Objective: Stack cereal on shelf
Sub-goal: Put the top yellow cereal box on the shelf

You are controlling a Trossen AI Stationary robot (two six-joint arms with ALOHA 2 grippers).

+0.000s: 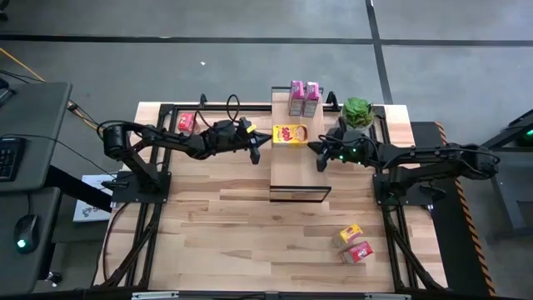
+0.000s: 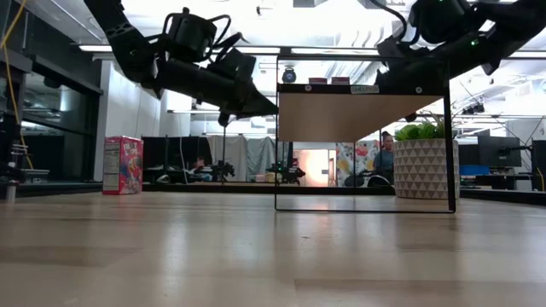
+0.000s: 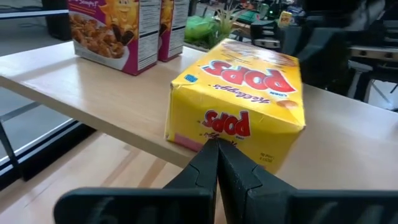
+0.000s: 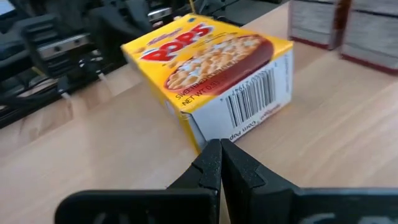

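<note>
Lying flat on the shelf [image 1: 298,171], near its left edge: a yellow cereal box [image 1: 290,134]. Standing upright at the far end: two pink boxes [image 1: 303,98]. Left gripper [image 1: 255,154] pinched together, empty, tip just off the shelf's left edge beside the yellow box. Right gripper [image 1: 321,161] likewise pressed together, empty, over the shelf at the yellow box's right end. Bare board toward the near end. Elsewhere: one red box [image 1: 186,122] far left, a yellow and red pair [image 1: 355,243] on the tabletop [image 1: 241,233] near right.
</note>
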